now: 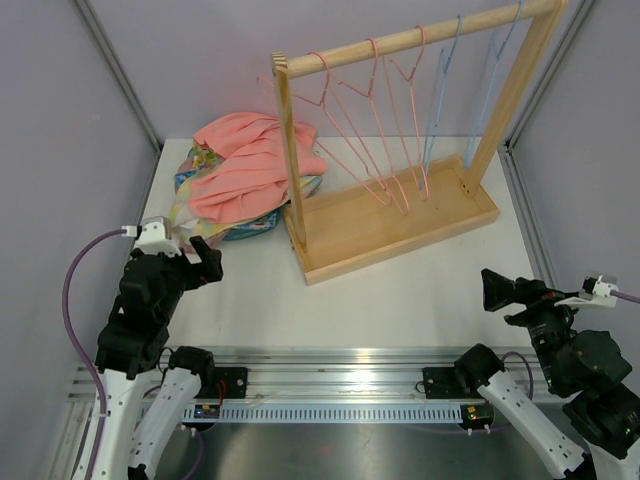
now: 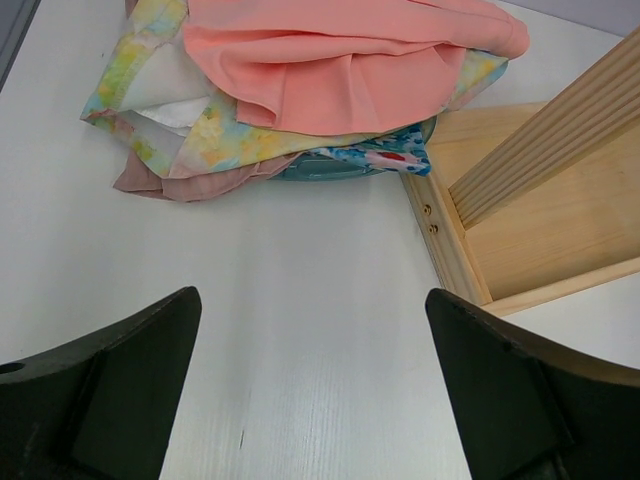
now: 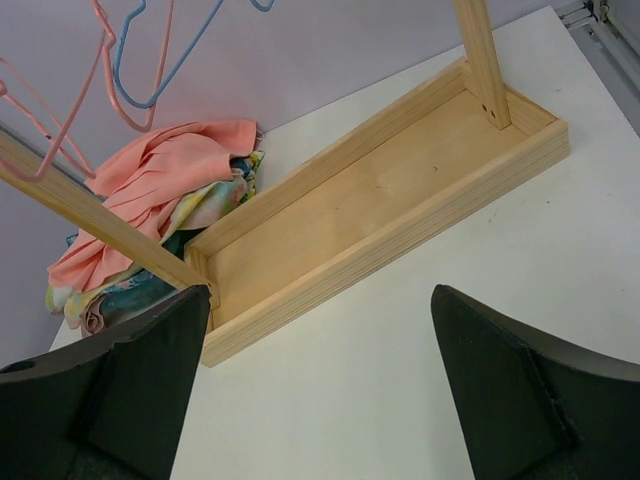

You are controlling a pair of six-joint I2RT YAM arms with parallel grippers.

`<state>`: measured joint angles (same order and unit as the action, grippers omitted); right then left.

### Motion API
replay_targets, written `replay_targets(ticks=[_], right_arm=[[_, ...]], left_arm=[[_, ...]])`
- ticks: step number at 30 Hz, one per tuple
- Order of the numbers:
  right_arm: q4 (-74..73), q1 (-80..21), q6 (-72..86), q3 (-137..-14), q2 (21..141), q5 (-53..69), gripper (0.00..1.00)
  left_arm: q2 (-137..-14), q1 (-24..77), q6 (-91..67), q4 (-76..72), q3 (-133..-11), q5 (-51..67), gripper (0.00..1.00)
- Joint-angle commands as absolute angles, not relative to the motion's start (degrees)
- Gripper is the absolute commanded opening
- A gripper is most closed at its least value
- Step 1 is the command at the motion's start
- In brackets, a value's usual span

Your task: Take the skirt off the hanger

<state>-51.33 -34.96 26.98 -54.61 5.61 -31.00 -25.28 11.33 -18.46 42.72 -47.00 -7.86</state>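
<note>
A salmon-pink skirt (image 1: 255,155) lies crumpled on top of a pile of clothes at the back left of the table, off any hanger; it also shows in the left wrist view (image 2: 350,55) and the right wrist view (image 3: 150,185). Several bare pink hangers (image 1: 375,130) and blue hangers (image 1: 450,60) hang on the wooden rack (image 1: 400,225). My left gripper (image 1: 205,262) is open and empty, just in front of the pile (image 2: 312,390). My right gripper (image 1: 493,290) is open and empty at the front right (image 3: 320,390), apart from the rack.
Under the skirt lie floral, multicoloured garments (image 2: 215,135) on a teal item (image 2: 320,168). The rack's tray base (image 3: 380,215) runs diagonally across the table's middle. Purple walls close in the table on the left, the back and the right.
</note>
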Motion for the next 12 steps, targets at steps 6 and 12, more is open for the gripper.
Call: replay_targets(ticks=[6,12], right_arm=[[-48.61,-34.89,25.23,-53.79,6.42,-31.46,0.99],[-47.55,-34.89,23.29,-53.35,6.68,-28.75,1.00]], left_arm=[[-26.81,11.60,-18.10,40.43,-46.67,-7.91,0.99],[-28.04,11.69,-18.19,40.52,-46.76,-7.91,0.99]])
